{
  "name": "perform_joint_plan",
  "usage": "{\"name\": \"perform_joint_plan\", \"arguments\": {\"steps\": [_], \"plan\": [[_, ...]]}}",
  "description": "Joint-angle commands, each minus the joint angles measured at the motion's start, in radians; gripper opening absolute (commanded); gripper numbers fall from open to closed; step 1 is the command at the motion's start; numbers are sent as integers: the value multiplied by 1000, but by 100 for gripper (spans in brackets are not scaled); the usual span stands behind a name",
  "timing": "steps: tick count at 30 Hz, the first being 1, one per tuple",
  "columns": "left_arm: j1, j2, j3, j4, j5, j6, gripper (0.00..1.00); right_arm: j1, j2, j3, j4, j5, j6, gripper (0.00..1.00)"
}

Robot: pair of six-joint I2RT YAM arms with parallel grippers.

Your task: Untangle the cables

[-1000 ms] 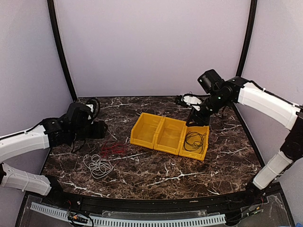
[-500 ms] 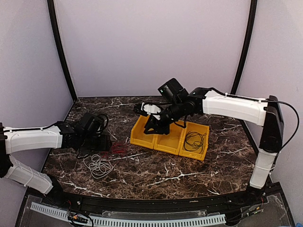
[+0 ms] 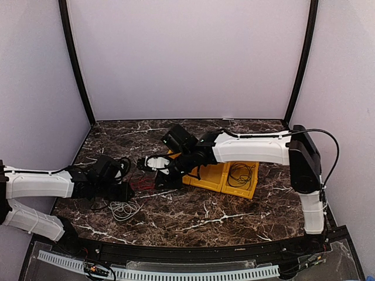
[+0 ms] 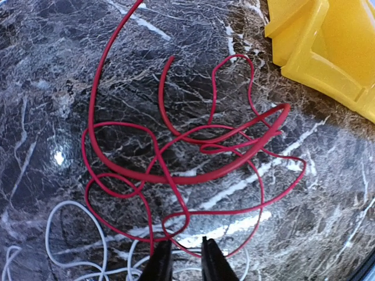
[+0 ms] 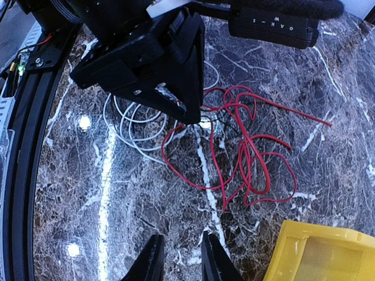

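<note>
While left gripper [image 4: 186, 246] and right gripper [image 5: 180, 243] gape narrowly, three cables [image 3: 140, 183] (red [image 4: 176, 179], white [image 3: 120, 209], black [image 3: 240, 174])

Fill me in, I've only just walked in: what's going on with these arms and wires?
Cables are being untangled. The left tool is down at the edge of the red cable, which overlaps the white cable; whether it grips a strand is unclear. The right tool hovers near the same pile, holding nothing. The black cable lies in a yellow bin.
</note>
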Motion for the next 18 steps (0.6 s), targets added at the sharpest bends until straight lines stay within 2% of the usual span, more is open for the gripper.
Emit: {"name": "perform_joint_plan", "arguments": {"steps": [1,4,11,13,15,18], "plan": [[3,-110,-61,79,90,-21,12,26,27,58,79,45,-13,25],[3,-172,-89,74,102,-38,7,27,82,105,110,87,-16,25],[2,-239,-120,39,92,-70,4,28,243,256,114,110,-34,28],[2,-255,-124,28,79,-84,5,28,287,299,109,118,-25,28],[2,-275,-127,19,74,-103,11,28,319,345,95,123,-17,26],[2,-296,-128,5,30,-137,22,27,332,378,89,117,-4,17]]}}
